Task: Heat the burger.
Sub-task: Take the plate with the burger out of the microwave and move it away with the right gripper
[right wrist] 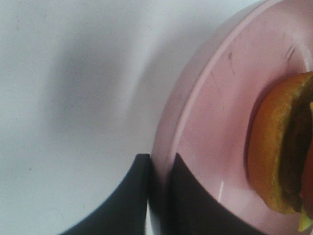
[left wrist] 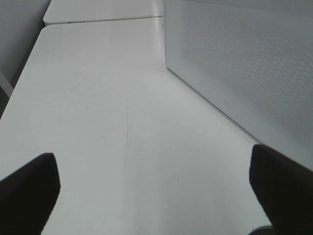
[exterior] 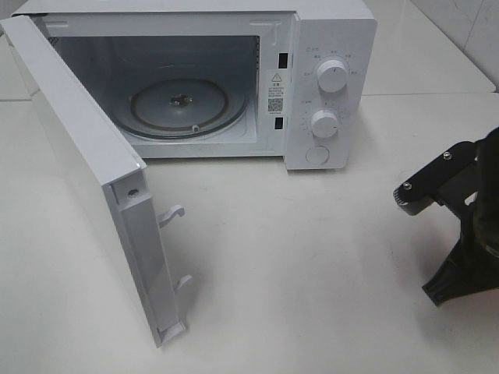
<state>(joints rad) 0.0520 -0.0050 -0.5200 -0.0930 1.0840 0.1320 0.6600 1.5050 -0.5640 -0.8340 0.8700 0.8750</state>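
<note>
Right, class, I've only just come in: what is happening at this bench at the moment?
The microwave stands with its door swung wide open and its glass turntable bare. The right gripper is pinching the rim of a pink plate that carries the burger. The left gripper is open over the table, holding nothing.

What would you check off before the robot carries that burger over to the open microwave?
1. Microwave door open wide: ok.
2. Glass turntable bare: ok.
3. Right claw shut on the pink plate rim: ok.
4. Burger sitting on the plate: ok, though only partly in view.
5. Left claw open, away from the doorway: ok.
6. Plate fits the cavity: cannot tell.
</note>
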